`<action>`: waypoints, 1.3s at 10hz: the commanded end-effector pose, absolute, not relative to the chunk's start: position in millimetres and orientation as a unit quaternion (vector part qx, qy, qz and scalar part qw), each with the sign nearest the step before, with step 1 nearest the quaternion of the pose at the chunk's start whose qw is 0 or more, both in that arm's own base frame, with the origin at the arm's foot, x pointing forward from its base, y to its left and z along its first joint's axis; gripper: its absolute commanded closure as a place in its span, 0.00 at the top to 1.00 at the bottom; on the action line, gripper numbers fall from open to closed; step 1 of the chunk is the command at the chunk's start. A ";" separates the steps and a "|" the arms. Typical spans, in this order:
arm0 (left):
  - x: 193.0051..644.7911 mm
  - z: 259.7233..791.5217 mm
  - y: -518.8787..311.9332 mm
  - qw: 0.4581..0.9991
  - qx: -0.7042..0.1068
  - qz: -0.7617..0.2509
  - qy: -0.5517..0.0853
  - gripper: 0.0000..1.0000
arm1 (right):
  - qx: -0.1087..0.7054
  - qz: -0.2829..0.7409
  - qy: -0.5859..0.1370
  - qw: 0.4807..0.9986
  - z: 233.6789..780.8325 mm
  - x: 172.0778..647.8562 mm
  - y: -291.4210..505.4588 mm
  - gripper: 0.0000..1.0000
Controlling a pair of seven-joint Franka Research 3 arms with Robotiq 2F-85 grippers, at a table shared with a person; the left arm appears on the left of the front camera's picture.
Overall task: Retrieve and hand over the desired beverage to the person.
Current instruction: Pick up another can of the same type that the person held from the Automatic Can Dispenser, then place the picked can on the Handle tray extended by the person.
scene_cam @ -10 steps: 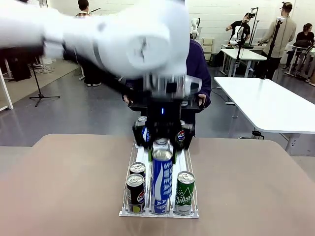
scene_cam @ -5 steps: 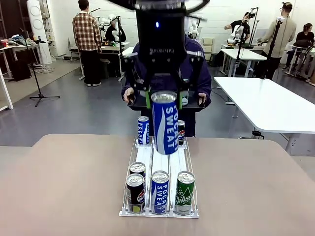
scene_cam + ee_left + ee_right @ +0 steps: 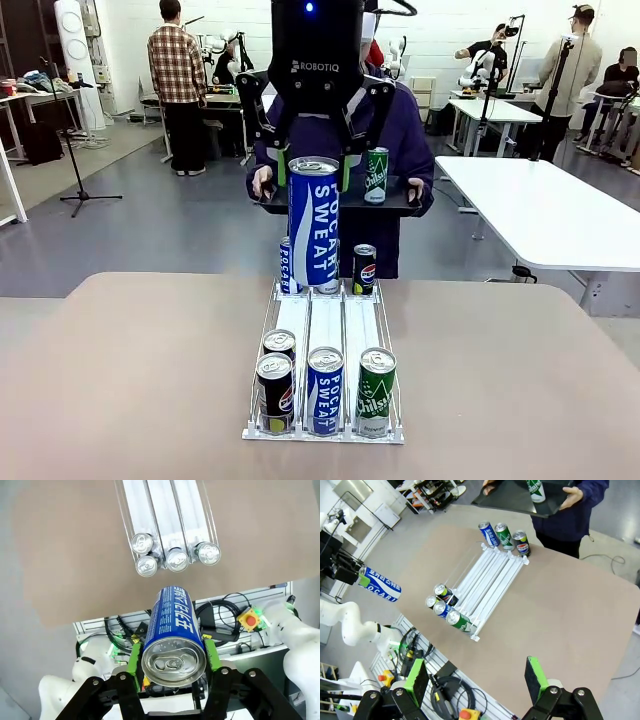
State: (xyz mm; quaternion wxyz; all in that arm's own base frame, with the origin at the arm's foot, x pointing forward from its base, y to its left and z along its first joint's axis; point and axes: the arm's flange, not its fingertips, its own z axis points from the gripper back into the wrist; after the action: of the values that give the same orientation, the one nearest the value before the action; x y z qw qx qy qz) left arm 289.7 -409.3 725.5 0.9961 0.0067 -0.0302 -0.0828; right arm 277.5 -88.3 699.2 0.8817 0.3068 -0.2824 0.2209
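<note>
Tabletop (image 3: 130, 380): brown and broad, carrying the rack in the middle.
Person (image 3: 405, 135): at the far side in a dark purple jacket, mostly hidden behind the left arm, holding a dark tray (image 3: 395, 206) at both ends.
Rack (image 3: 325, 320): white wire lanes running away from the robot; three cans across the front row with a fourth tucked behind on the left lane, more cans at the far end.
Left end effector (image 3: 315, 165): up high over the rack, clamped on the tall blue Pocari Sweat can (image 3: 314, 225), which hangs upright and blocks the far cans behind it.
Green can (image 3: 376, 175): standing on the tray, just beside the lifted can in the front view.
Pepsi can (image 3: 365, 269): far end, right lane, clear to see.
Right end effector (image 3: 477, 677): well above the tabletop, pads spread wide, nothing between them.
</note>
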 end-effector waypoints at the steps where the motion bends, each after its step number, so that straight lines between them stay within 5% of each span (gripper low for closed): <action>1: 294.4 728.6 -408.6 0.993 -0.011 -0.112 -0.033 0.00 | 0.308 0.228 -0.283 0.879 697.5 279.5 -88.9 1.00; 13: 289.7 725.5 -409.3 0.996 0.007 -0.083 -0.030 0.00 | 0.308 0.228 -0.283 0.879 697.5 279.5 -88.9 1.00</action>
State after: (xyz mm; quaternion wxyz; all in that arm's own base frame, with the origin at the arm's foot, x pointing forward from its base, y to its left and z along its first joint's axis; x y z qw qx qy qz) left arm 293.9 -411.6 722.7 0.9955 0.0054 -0.0251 -0.0913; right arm 277.5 -88.3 699.2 0.8817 0.3068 -0.2824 0.2209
